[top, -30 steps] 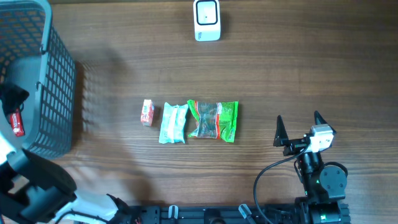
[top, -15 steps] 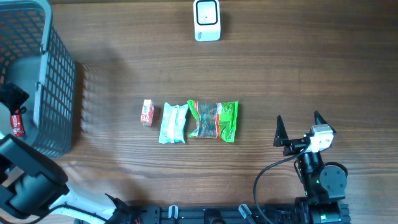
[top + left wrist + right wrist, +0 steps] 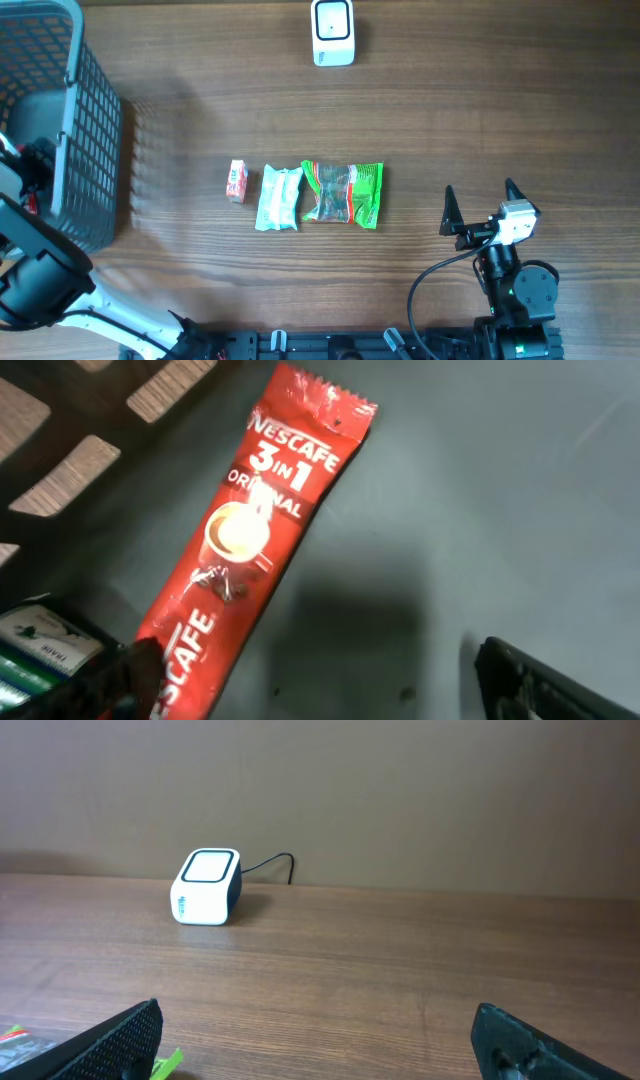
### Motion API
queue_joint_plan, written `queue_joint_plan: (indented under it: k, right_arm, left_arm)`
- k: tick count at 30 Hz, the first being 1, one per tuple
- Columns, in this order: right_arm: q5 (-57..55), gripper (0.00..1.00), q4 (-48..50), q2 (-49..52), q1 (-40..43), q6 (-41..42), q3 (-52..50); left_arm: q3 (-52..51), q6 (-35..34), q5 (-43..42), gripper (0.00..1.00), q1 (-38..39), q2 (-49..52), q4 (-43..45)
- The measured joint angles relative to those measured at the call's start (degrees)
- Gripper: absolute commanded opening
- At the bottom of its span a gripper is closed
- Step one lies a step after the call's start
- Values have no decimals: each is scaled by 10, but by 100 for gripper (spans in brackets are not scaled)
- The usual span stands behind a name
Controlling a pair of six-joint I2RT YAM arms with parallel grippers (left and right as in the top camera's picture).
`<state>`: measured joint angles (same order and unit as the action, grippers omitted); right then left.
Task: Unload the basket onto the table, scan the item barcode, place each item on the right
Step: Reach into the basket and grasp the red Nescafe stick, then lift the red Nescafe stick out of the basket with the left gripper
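1. The right tool hangs released at the near right of the counter, holding nothing.
2. The left tool is down inside the basket, jaws spread wide and gripping nothing. A red coffee sachet lies flat on the basket floor. Its lower end is at the left finger, perhaps touching; it is too dark there to tell.
3. The basket also holds a small green-and-white carton, in the corner beside the sachet.
4. Risk: on the way out, the left tool may snag the mesh wall and shift the basket, or drag the sachet along.
5. Mid-counter, a red box, a white pouch and a green packet lie in a row, probably awaiting scanning. Pouch and packet touch, so one grasp may take both.
6. The scanner stands farthest. A creased, glossy wrapper could hide its code and misread.
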<state>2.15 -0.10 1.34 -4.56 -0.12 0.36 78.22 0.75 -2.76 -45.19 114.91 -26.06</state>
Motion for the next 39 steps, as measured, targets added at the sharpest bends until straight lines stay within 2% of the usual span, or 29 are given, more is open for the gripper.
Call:
queue_joint_plan:
  k: [1,5,7,12,17,20,28,30,33,34,35,39]
  right_arm:
    - [0,100,0,0,0,0,0]
    - [0,100,0,0,0,0,0]
    - [0,100,0,0,0,0,0]
    - [0,100,0,0,0,0,0]
    - [0,100,0,0,0,0,0]
    - [0,100,0,0,0,0,0]
    - [0,100,0,0,0,0,0]
    - [0,100,0,0,0,0,0]
    - [0,100,0,0,0,0,0]
    - [0,100,0,0,0,0,0]
    - [0,100,0,0,0,0,0]
    - [0,100,0,0,0,0,0]
  left_arm:
    - [0,4,-2,60,-2,3,0]
    - [1,7,-37,61,-5,4,-6]
    - [2,7,-57,67,-5,4,-6]
    - [5,-10,-104,72,-4,4,-8]
    - [5,-31,-110,83,1,-4,-12]
    - [5,-36,-103,85,2,-14,-13]
    - [5,3,-62,78,2,-16,-3]
    - [5,7,-56,66,2,-13,-3]
    - [5,14,-49,43,2,9,-3]
    - [8,19,-48,27,2,11,-1]
    - [9,21,-45,4,2,14,-3]
    - [12,19,-46,4,2,17,-10]
